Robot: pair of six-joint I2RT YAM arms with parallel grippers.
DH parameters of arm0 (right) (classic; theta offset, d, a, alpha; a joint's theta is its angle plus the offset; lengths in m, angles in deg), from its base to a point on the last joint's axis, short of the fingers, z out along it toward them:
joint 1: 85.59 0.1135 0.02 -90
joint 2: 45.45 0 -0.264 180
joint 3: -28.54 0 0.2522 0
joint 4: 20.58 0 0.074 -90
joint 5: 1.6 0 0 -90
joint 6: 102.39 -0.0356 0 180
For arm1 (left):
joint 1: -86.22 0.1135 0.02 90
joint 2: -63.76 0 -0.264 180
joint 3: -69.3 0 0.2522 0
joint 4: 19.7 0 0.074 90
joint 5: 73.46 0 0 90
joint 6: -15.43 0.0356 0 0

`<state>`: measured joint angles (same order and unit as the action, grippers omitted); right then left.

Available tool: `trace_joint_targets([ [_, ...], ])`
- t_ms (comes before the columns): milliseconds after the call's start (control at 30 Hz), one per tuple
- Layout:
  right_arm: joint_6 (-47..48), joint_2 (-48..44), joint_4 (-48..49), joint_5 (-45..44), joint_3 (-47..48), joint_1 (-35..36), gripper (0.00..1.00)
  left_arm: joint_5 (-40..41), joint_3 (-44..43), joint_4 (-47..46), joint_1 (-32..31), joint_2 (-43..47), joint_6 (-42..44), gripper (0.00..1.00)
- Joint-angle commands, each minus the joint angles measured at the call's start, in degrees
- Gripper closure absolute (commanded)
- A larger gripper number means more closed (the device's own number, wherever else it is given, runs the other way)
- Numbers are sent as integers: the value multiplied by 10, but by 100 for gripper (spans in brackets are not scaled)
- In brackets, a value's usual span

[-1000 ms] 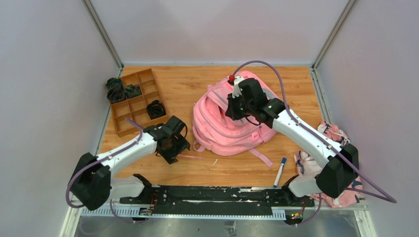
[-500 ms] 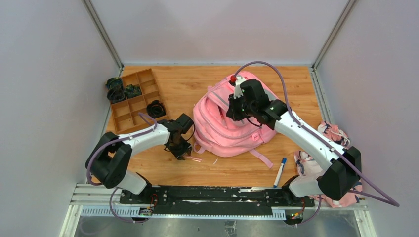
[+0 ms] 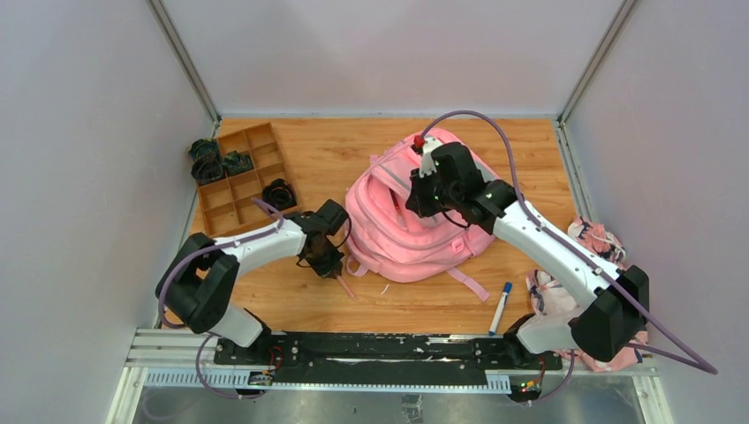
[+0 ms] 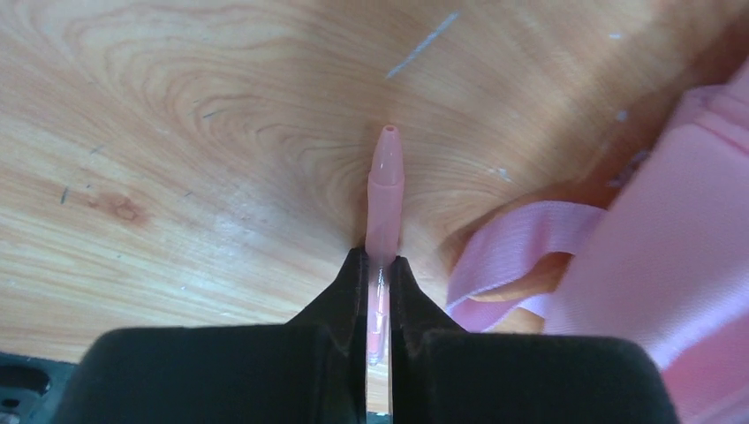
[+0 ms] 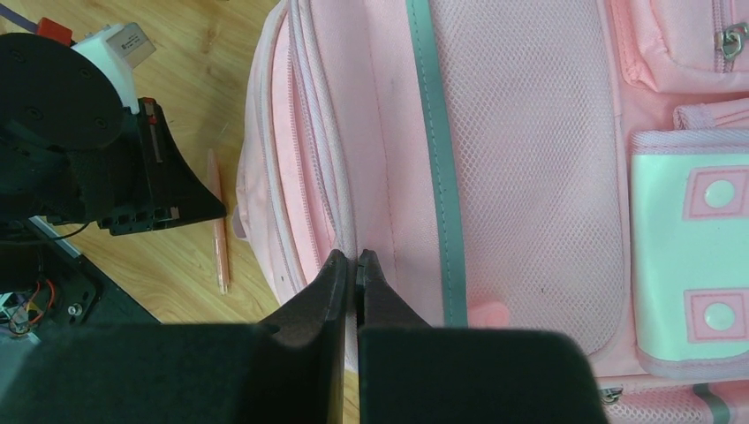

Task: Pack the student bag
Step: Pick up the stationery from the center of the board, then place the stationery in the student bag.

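Student bag (image 3: 415,234) flat on table, centre of top view. Left gripper (image 4: 378,258): jaws narrow, clamped on pink pen (image 4: 385,185), pen tip pointing up-frame, bag just right of the jaws. Right gripper (image 5: 356,258): jaws pressed together against the bag's side. Can't tell if fabric is pinched.

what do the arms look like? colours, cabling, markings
Left arm and right arm: white links, black joints and bases. A purple cable loops along each. Black tapered fingers. The right wrist carries a white block with a red knob and a small green light.
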<state>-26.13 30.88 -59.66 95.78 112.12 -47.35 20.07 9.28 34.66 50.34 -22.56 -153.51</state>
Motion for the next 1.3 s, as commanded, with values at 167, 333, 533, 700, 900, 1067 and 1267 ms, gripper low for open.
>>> trace_joint_targets([
  [167,0,-49,-2,-8,7,8,100,33,-13,-108,-2,156,121,100],
  [333,-12,-51,6,-4,7,6,100,-103,18,-390,-2,202,145,100],
  [533,-19,-44,13,17,18,7,100,-170,-61,-400,-2,110,109,100],
  [700,-19,-49,11,15,20,7,100,-185,-96,-443,-2,47,66,100],
  [900,-19,-51,7,15,22,7,100,-184,-137,-448,-2,-19,47,100],
  [1067,-21,-53,7,15,24,8,100,-171,-162,-450,-7,-64,33,100],
  [1267,-24,-52,7,14,25,7,100,-176,-182,-456,-7,-89,32,63],
])
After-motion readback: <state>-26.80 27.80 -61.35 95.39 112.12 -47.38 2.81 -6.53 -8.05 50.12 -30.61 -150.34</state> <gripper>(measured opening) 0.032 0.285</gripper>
